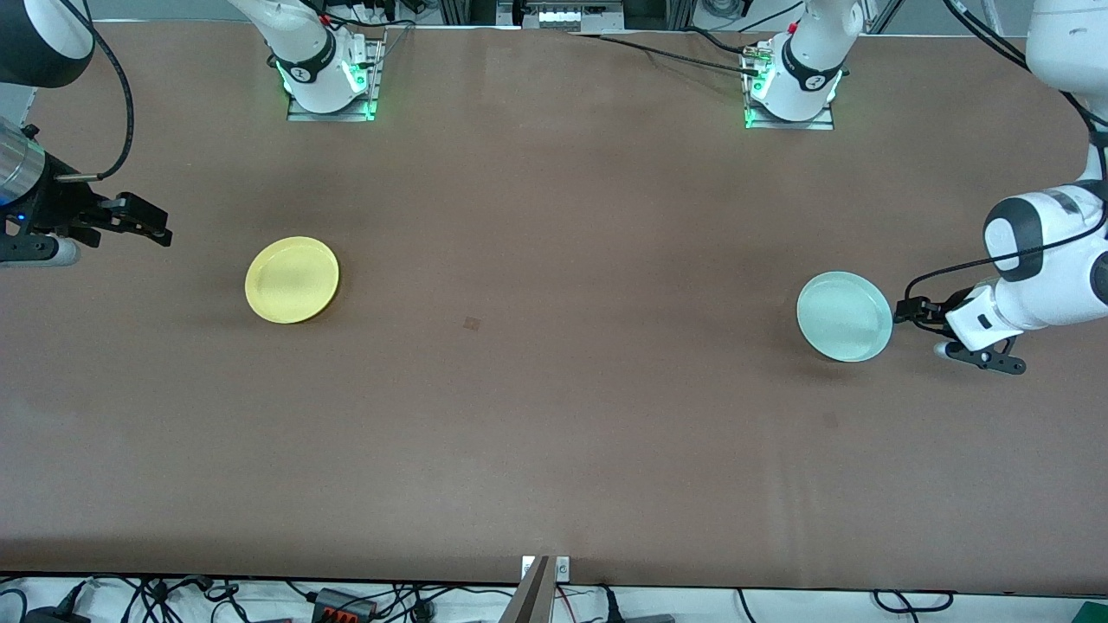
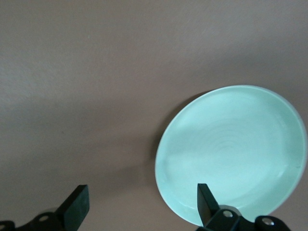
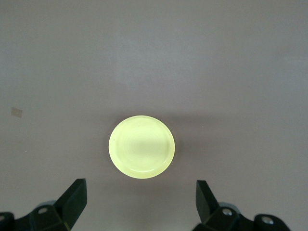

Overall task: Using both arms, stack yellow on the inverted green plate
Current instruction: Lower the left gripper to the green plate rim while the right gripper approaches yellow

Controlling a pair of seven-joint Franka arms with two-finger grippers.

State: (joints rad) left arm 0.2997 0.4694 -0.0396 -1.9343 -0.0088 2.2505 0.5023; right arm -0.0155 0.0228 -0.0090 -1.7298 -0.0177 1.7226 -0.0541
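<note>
1. Two plates lie well apart on the brown table [image 1: 554, 415], each rim-up and bare.
2. The yellow plate [image 1: 292, 279] sits in the left-centre of the front frame, toward the right arm's end of the table; in the right wrist view it shows as a small disc [image 3: 141, 146] at mid-frame.
3. The green plate [image 1: 844, 316] sits at right-centre of the front frame, toward the left arm's end of the table; it fills the lower right of the left wrist view [image 2: 231, 154].
4. The left gripper [image 1: 905, 311] reaches in from the right edge of the front frame and hangs just beside the green plate's rim, on the side toward the left arm's end.
5. Its fingers [image 2: 206, 202] stand spread wide, nothing between them; in the left wrist view one fingertip overlaps the plate's edge while the other shows over bare table.
6. The right gripper [image 1: 156, 227] hovers at the upper left of the front frame, over bare table and well apart from the yellow plate.
7. Its fingers [image 3: 74, 197] are likewise spread wide and hold nothing; the yellow plate appears between and above them in the right wrist view.
8. Both arm bases stand along the top of the front frame.
</note>
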